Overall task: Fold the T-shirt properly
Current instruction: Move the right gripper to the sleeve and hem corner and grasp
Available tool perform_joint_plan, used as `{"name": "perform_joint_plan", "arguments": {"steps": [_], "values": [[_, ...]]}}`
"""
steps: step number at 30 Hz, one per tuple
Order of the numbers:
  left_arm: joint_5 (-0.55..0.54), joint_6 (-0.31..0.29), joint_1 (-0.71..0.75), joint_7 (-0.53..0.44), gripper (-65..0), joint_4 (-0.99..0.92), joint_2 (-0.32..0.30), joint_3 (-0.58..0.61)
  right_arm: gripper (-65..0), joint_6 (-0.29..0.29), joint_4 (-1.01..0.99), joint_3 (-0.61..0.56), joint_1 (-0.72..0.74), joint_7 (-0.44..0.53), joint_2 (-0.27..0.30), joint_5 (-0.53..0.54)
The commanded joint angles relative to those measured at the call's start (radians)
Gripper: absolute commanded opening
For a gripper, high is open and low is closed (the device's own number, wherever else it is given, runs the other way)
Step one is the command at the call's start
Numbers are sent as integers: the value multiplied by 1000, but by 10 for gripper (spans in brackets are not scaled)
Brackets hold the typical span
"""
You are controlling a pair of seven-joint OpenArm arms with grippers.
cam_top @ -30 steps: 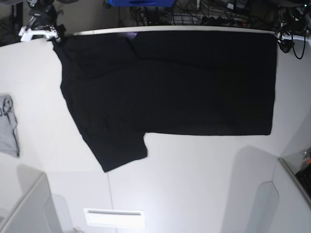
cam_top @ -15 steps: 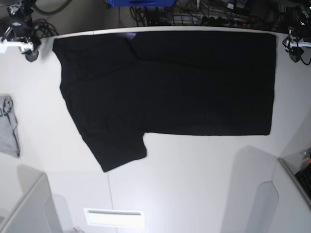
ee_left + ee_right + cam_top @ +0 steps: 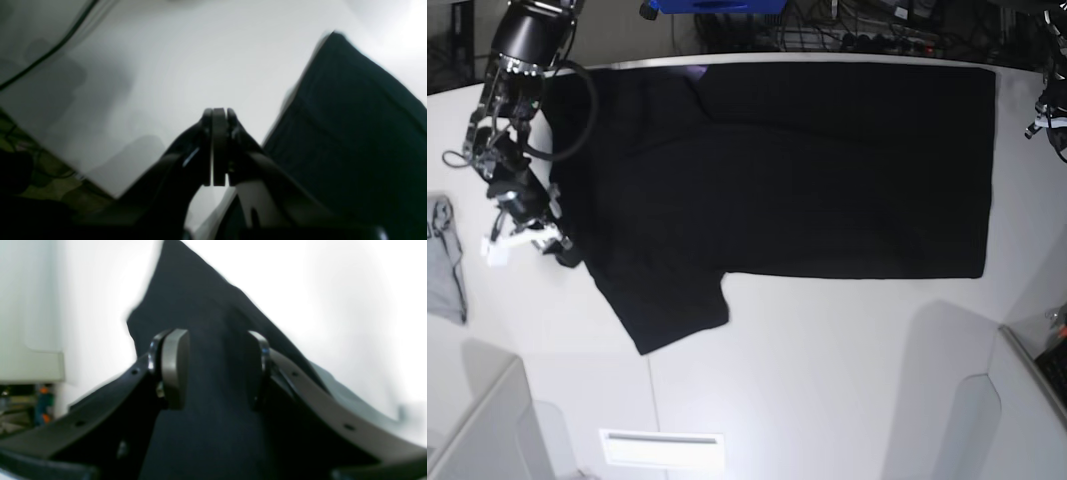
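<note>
Grasp setup: right gripper (image 3: 213,370), jaws half open, straddles T-shirt (image 3: 777,170) sleeve edge at 9 o'clock; left gripper (image 3: 215,150) closed empty; next, pinch hem.

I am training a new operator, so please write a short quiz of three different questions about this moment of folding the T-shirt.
1. True or false: the left claw is shut and holds no cloth.
2. The T-shirt lies: A) crumpled in a heap, B) spread flat on the table, C) hanging from a claw.
3. What lies near the table's edge, beside the right claw in the base view?

Key: 1 true; 2 B; 3 a small grey garment.
</note>
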Motion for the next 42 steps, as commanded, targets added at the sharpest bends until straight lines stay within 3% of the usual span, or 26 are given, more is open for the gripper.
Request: {"name": "perform_joint_plan", "arguments": {"steps": [1, 10, 14, 16, 21, 28, 36, 42], "values": [[-6, -2, 0, -22, -650, 17, -37, -10, -398, 7, -9, -14, 31, 12, 31, 8], [-4, -2, 0, -22, -650, 11, -92, 11, -389, 7, -317, -126, 279, 20, 98, 7], [-3, -2, 0, -22, -650, 11, -110, 65, -326, 5, -475, -198, 405, 49, 120, 1], [-3, -2, 0, -22, -650, 11, -110, 74, -309, 5, -531, -230, 448, 89, 132, -52], [-3, -2, 0, -22, -650, 10, -110, 71, -308, 10, -701, -298, 565, 120, 127, -213], [-3, -2, 0, -22, -650, 10, -110, 67, -308, 11, -753, -309, 611, 144, 126, -223], [-3, -2, 0, -22, -650, 10, -110, 67, -308, 13, -755, -310, 608, 146, 52, -351], [-3, -2, 9, -22, -650, 10, -110, 65, -308, 13, -813, -310, 605, 146, 21, -366]]}}
